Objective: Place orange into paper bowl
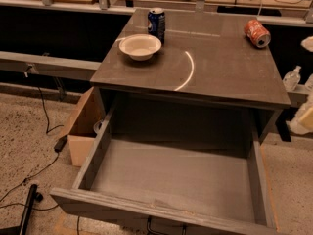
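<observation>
Matt paper bowl (140, 46), glossy metal blue can (156, 24), smooth grey tabletop (220, 67) (faintly reflective), cream plastic-looking tool (306, 119) at right edge

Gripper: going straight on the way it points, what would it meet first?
Cannot tell: the gripper is out of view. Only what looks like a pale arm part shows at the right edge, far from the paper bowl; no heading is readable.

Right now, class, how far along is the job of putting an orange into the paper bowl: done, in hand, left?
Done: nothing that shows; the paper bowl sits empty on the table top beside the blue can. In hand: nothing; the claw is out of view, only a pale arm part shows at the right edge. Left: everything; no orange shows anywhere, so it must be found, grasped and placed.
</observation>
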Action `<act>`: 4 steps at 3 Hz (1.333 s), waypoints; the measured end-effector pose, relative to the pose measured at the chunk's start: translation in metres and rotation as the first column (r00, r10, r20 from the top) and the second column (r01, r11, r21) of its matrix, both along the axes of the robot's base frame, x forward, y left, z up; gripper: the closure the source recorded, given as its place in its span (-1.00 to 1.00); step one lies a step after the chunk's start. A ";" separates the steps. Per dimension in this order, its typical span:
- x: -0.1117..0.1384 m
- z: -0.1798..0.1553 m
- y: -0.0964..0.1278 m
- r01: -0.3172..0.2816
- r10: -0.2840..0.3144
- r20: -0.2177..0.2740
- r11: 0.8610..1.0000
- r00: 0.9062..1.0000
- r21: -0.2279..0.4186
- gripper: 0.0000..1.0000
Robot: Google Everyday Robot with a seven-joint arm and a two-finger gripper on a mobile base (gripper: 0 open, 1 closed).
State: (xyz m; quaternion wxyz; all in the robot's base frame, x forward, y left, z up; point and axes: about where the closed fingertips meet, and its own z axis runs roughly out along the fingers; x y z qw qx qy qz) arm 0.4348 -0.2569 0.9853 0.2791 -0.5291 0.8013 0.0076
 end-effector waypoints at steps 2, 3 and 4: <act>0.016 0.026 -0.058 0.148 -0.201 0.201 0.957 0.959 0.250 -1.00; 0.017 0.026 -0.056 0.144 -0.196 0.200 0.958 0.960 0.249 -1.00; 0.023 0.020 -0.058 0.188 -0.245 0.203 0.946 0.948 0.264 -1.00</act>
